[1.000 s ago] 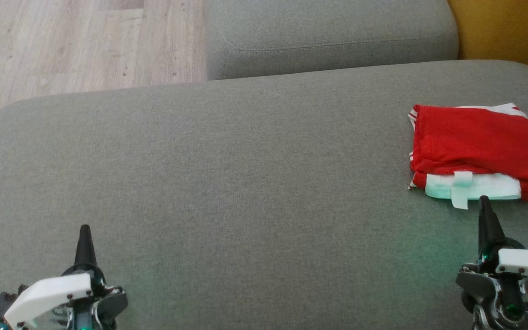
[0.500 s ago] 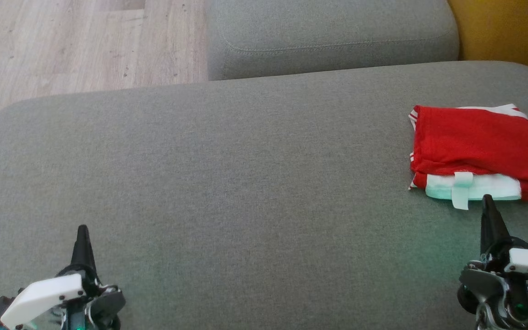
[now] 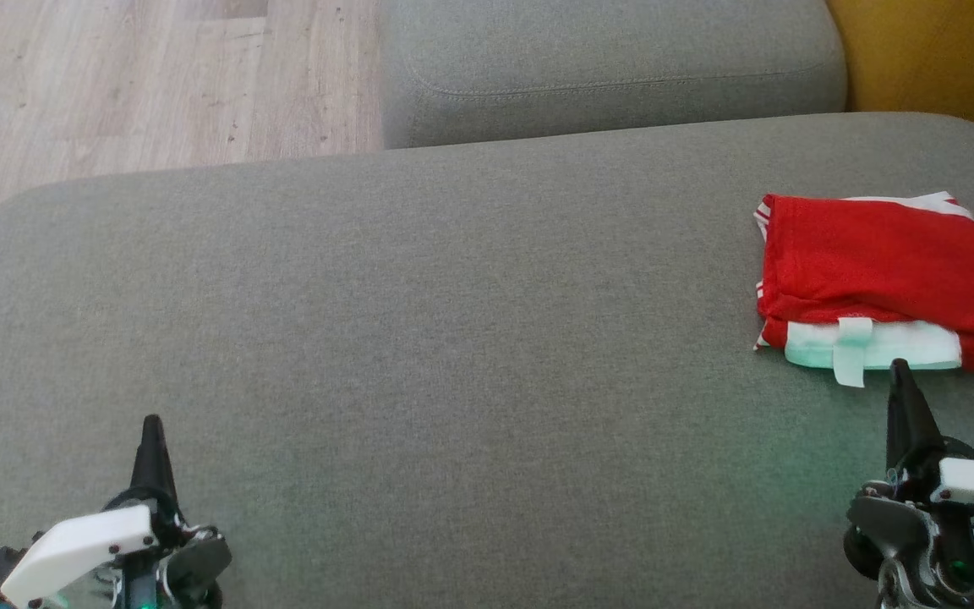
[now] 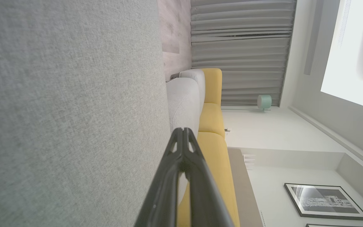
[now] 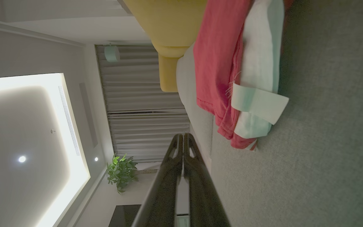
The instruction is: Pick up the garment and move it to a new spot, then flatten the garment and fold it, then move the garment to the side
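Grey sofa cushion (image 3: 453,338) spreads across my head view, with wood floor (image 3: 157,76) at the upper left. I see the folded red-and-white garment (image 3: 884,262) lying at the right edge. My right end effector (image 3: 899,365), clenched on nothing, points up just below its white band. My left end effector (image 3: 151,420), also clenched, sits at the lower left, well apart.

Far right on the seat cushion (image 3: 453,338): garment (image 3: 889,262) (right gripper (image 3: 899,369) just before it). Far left: left gripper (image 3: 151,423). Behind: second cushion (image 3: 605,68).
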